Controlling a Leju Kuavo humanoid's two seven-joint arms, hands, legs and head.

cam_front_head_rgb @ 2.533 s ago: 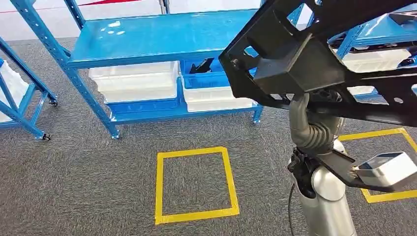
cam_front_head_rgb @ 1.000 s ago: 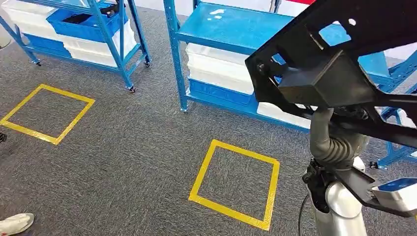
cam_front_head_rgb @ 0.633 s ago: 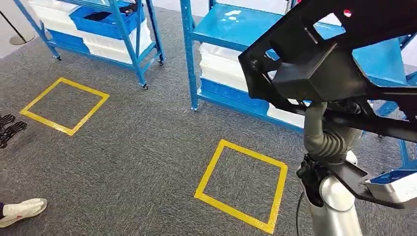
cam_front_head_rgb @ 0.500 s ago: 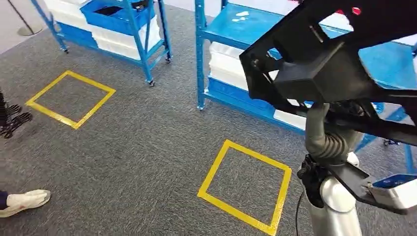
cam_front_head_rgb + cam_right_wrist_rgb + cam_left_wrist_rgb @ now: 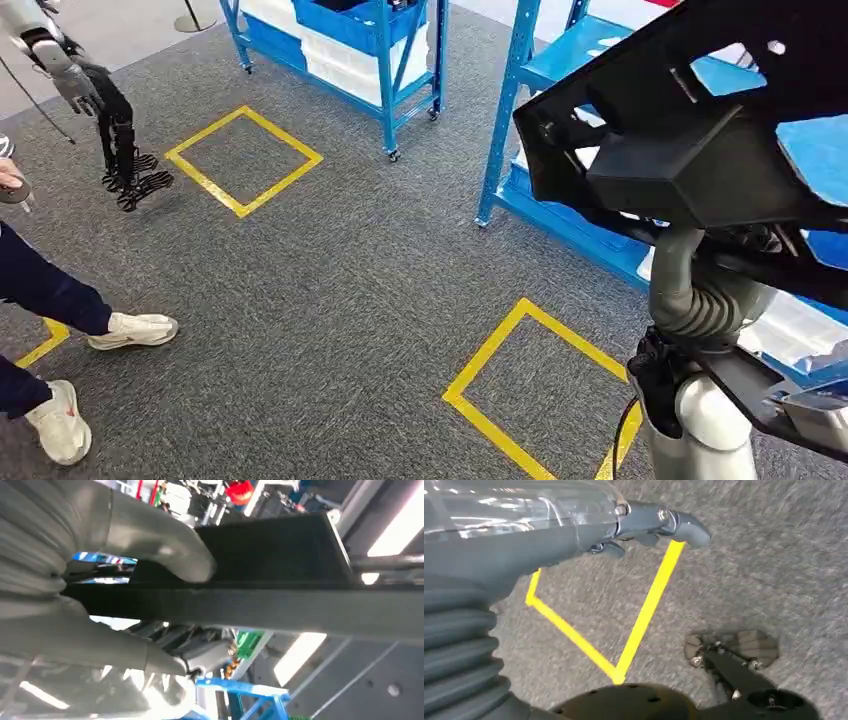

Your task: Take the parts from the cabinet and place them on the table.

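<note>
Grey carpet (image 5: 330,290) with yellow squares, right hand (image 5: 125,555) gripping black part (image 5: 700,150) raised overhead, left hand (image 5: 649,525) empty, fingers curled.

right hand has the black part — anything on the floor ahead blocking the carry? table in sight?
No table appears in these views, so the full path can't be judged. The right hand holds the black part. On the carpet ahead-left stand a person and another robot's hand. The blue racks stand beyond.
</note>
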